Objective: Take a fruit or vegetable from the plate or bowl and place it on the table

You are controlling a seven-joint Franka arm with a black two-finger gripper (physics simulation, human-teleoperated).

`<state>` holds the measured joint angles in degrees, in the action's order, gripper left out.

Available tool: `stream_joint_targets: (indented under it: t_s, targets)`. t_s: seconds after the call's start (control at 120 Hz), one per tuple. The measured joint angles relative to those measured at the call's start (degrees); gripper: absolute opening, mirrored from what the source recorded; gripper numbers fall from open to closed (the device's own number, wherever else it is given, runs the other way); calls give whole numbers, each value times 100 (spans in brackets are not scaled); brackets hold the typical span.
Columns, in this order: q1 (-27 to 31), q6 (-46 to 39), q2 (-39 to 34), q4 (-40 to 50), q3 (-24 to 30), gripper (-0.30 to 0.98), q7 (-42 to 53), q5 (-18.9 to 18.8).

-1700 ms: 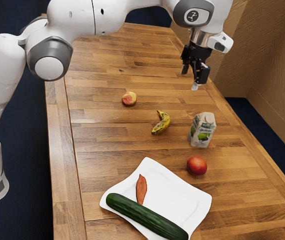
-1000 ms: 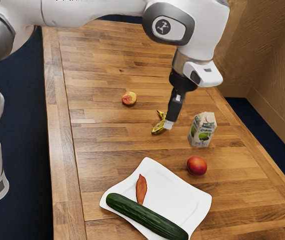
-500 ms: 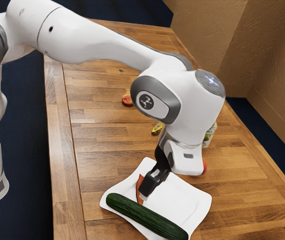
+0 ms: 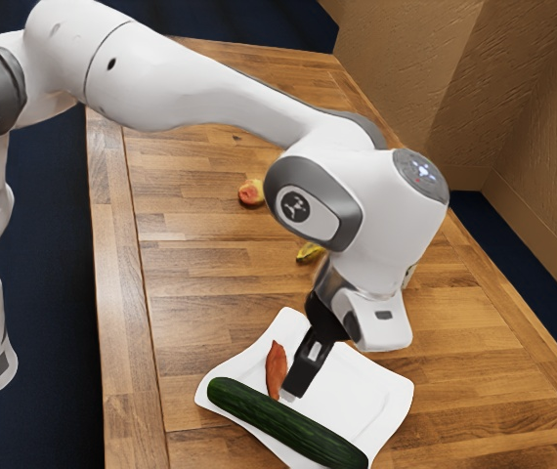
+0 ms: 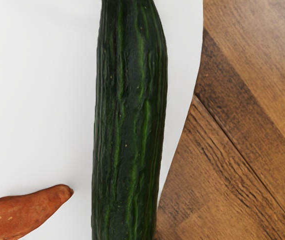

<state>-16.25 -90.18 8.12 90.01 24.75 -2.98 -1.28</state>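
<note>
Note tan, rough-textured walls (image 4: 533, 127) meeting at angles toward the exterior view's upper right. See dark navy floor (image 4: 54, 293) on both sides of the long, brown, wood-strip table (image 4: 195, 278). Observe lengthwise border boards, pale sheen on the varnished-looking top; in wrist view, dark grain, diagonal seams.

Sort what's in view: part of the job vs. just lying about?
Job:
- gripper, low over the plate
- plate, the source
- cucumber and sweet potato on it, either could be the pick
- table, the destination

Lying about:
- red-yellow fruit
- banana, partly hidden
</note>
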Motion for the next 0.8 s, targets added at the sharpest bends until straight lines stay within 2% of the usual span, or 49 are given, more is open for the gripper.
stream_joint_targets:
  t_s: [0.208,0.575,0.8]
  targets:
    - [-4,-255,258,209,36,69,-263,-59]
    - [-15,-307,130,247,35,69,-565,-89]
    - [-300,-313,113,332,-246,69,-672,-91]
